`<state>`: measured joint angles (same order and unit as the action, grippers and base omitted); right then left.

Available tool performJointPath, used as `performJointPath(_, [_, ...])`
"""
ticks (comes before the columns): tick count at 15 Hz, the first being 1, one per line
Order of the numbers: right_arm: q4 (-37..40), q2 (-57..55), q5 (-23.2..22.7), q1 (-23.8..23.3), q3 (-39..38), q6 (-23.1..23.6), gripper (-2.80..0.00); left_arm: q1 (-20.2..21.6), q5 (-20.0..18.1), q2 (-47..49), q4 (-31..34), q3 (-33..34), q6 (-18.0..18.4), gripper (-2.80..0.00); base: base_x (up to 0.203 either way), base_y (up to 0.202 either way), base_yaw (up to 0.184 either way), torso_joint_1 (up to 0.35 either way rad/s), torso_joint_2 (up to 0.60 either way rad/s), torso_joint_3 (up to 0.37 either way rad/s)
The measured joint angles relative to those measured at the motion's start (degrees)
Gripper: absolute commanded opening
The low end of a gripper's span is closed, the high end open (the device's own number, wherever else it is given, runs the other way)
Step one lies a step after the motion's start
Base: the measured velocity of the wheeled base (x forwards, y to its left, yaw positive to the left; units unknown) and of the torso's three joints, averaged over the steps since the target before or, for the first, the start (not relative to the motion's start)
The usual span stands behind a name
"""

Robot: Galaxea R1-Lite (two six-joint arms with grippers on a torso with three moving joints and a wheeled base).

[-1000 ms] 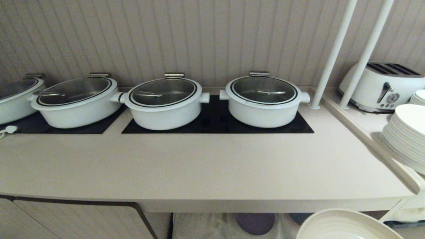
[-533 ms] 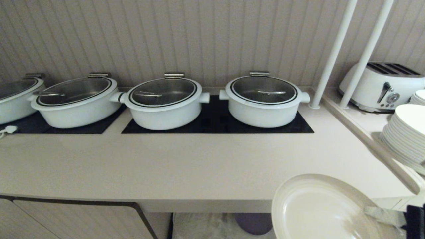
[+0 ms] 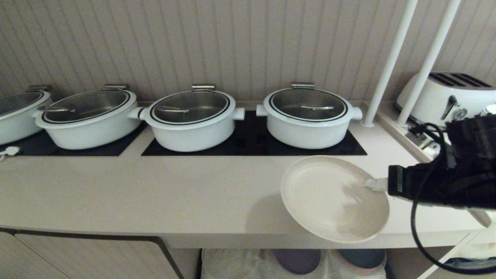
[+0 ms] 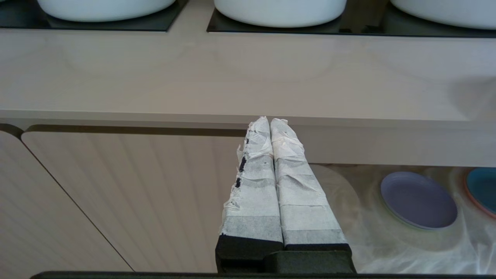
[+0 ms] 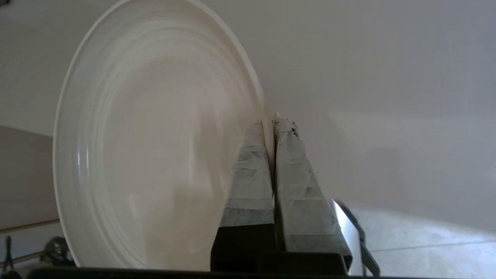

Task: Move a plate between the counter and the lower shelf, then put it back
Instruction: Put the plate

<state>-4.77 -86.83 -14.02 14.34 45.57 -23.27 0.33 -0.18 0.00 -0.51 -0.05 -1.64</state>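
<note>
The cream plate (image 3: 333, 197) hangs a little above the front right part of the counter (image 3: 155, 193) and casts a shadow on it. My right gripper (image 3: 371, 183) reaches in from the right and is shut on the plate's right rim. In the right wrist view the plate (image 5: 155, 147) fills much of the frame's left half, and the right gripper (image 5: 271, 123) pinches its edge between taped fingers. My left gripper (image 4: 270, 121) is shut and empty, parked below the counter's front edge (image 4: 155, 116). The lower shelf (image 4: 348, 240), draped in white cloth, shows under the counter (image 3: 240, 265).
Several white lidded pots (image 3: 192, 118) stand on black hob panels (image 3: 252, 147) along the back. White poles (image 3: 387, 66) and a toaster (image 3: 445, 97) stand at the right ledge. A purple plate (image 4: 418, 199) and a blue plate (image 4: 482, 188) lie on the shelf. A ribbed cabinet door (image 4: 116, 201) is left of the shelf.
My right arm has risen from below the counter's edge, carrying the plate up and over the counter. The arm now hides the stacked white plates. The left arm has not moved.
</note>
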Motion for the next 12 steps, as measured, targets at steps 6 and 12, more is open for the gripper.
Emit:
performJointPath(6, [-1.69, -12.91, 0.13, 1.82, 7.10, -0.84, -2.80, 0.00, 0.00, 0.00, 0.01, 0.00, 0.02, -2.80, 0.000, 0.000, 0.000, 0.000, 0.00, 0.000])
performJointPath(12, [-6.11, -22.18, 0.29, 2.32, 13.34, -4.93, -2.80, 0.00, 0.00, 0.00, 0.00, 0.00, 0.00, -2.80, 0.000, 0.000, 0.000, 0.000, 0.00, 0.000])
